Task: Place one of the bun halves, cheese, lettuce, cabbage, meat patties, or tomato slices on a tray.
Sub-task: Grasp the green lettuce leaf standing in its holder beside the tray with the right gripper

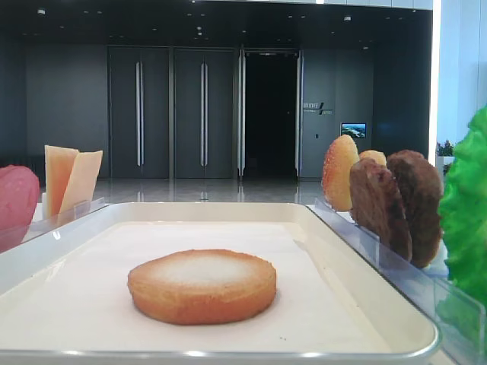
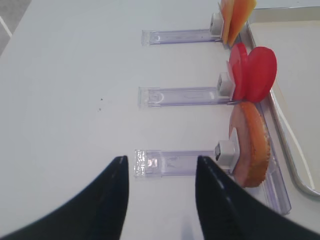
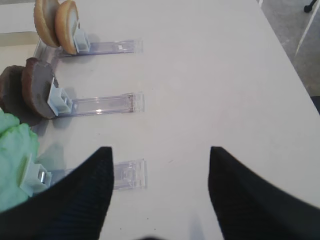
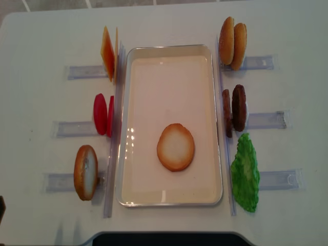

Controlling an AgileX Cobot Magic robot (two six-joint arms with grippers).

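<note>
A flat bun half [image 4: 176, 147] [image 1: 202, 285] lies pale face up on the white tray [image 4: 169, 51]. Beside the tray, standing on edge, are two domed bun halves [image 4: 232, 43] [image 3: 56, 21], meat patties [image 4: 234, 108] [image 3: 30, 94], lettuce [image 4: 245, 173] [image 3: 15, 160], cheese [image 4: 108, 54], tomato slices [image 4: 102, 114] [image 2: 252, 72] and another bun half [image 4: 85, 171] [image 2: 250, 145]. My right gripper [image 3: 160, 152] hangs open and empty over bare table, right of the lettuce. My left gripper [image 2: 161, 160] is open and empty, left of the front bun half.
Clear plastic holder rails [image 4: 266, 120] [image 3: 100, 104] [image 2: 175, 95] stick outward from each food item on both sides of the tray. The table's right edge [image 3: 295, 60] drops to the floor. A dark base [image 4: 164, 239] sits at the table's front edge.
</note>
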